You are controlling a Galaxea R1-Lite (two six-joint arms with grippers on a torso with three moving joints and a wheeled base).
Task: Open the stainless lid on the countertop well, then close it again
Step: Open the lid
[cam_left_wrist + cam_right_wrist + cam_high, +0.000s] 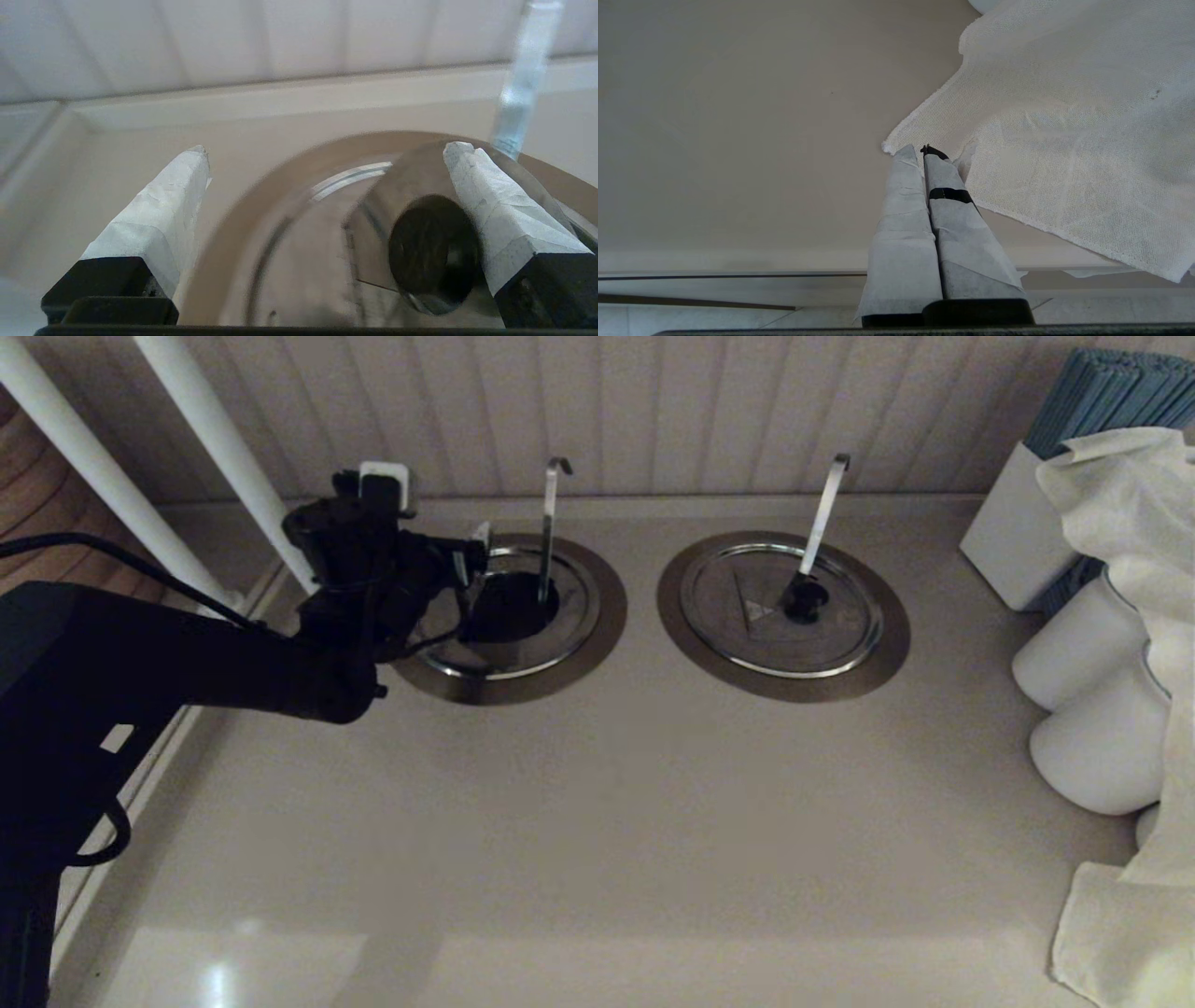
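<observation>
Two countertop wells sit side by side, and only the right one is fully covered. The left well's stainless lid (574, 607) is folded open, the well's dark opening showing at a hooked ladle handle (549, 523). My left gripper (471, 555) hovers over this lid's left part, open. In the left wrist view the left gripper (327, 149) straddles the lid (303, 261), and the dark opening lies inside the gap, close to one finger (486, 210). The right well's lid (747, 644) lies flat. Over the counter's front edge, my right gripper (920, 149) is shut and empty.
A white cloth (1120, 485) drapes over white cups (1092, 747) at the right and reaches the right gripper's tips (1064, 116). A white box of blue sticks (1018, 541) stands at the back right. Two white poles (215, 439) slant at the back left, before the wall.
</observation>
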